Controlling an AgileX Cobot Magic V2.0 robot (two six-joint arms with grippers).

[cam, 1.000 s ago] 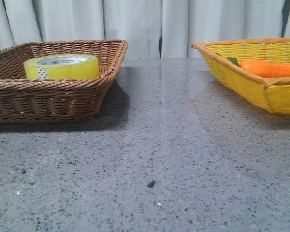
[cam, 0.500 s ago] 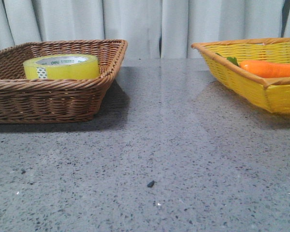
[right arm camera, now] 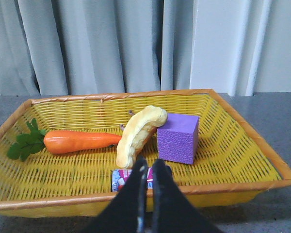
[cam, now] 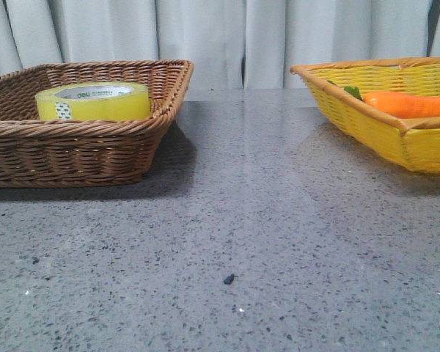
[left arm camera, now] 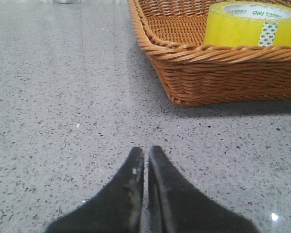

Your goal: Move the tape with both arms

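Tape (cam: 94,101) in brown basket (cam: 73,154); L gripper (left arm camera: 145,158), R gripper (right arm camera: 148,170) closed, empty.

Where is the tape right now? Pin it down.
In the front view, the tape lies flat inside the brown wicker basket on the table's left side, far from the yellow basket.

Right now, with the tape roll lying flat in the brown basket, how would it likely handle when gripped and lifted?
The tape looks like a thick, full roll, so probably rigid and fairly heavy for its size. Its glossy yellow side may be slippery under a pinch. Lying flat in the brown basket it seems stable, but set on edge it would likely roll.
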